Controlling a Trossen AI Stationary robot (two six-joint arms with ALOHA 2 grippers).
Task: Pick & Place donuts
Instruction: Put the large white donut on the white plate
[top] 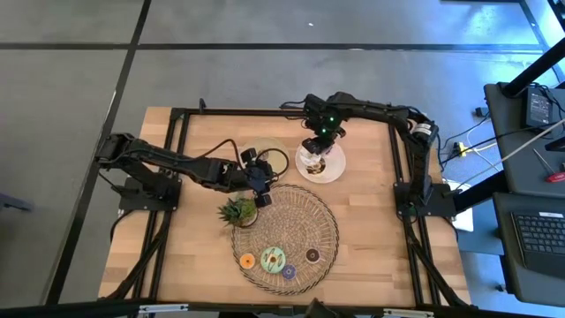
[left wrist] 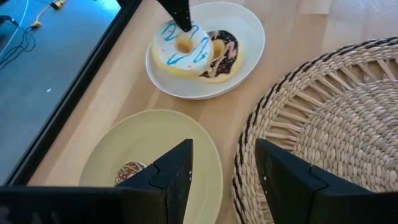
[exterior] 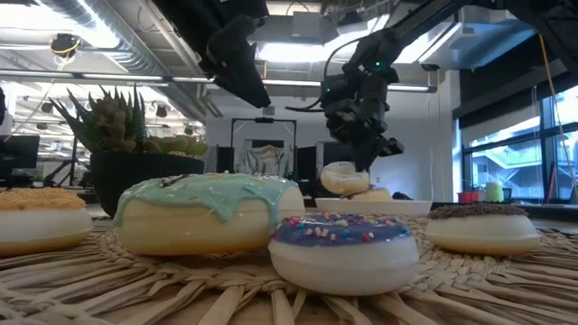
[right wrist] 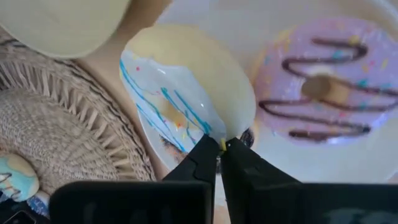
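Note:
My right gripper (top: pixel 318 148) is over the white plate (top: pixel 337 170), shut on a white donut with blue drizzle (right wrist: pixel 186 93). A pink donut with chocolate drizzle (right wrist: pixel 323 87) lies flat on that plate beside it. My left gripper (left wrist: pixel 224 149) is open and holds nothing. It hovers between the yellow plate (left wrist: pixel 155 143) and the woven mat (left wrist: pixel 323 124). A small brown donut (left wrist: pixel 129 173) lies on the yellow plate. On the mat lie an orange (top: pixel 247 261), a green (top: pixel 273 259), a purple (top: pixel 289 273) and a brown donut (top: pixel 312 255). My right gripper pinches the white donut's ring (right wrist: pixel 214 127) between its two fingertips, coming from above and pointing down. The donut sits tilted in the hold, one side raised. In the left wrist view it overlaps a dark chocolate donut with light drizzle; whether it is clear of it I cannot tell.
A small green spiky potted plant (top: pixel 238 210) stands at the mat's left edge, just in front of my left gripper. The black frame rails (top: pixel 177 132) run round the table. Bare wood shows at the near left and near right of the mat.

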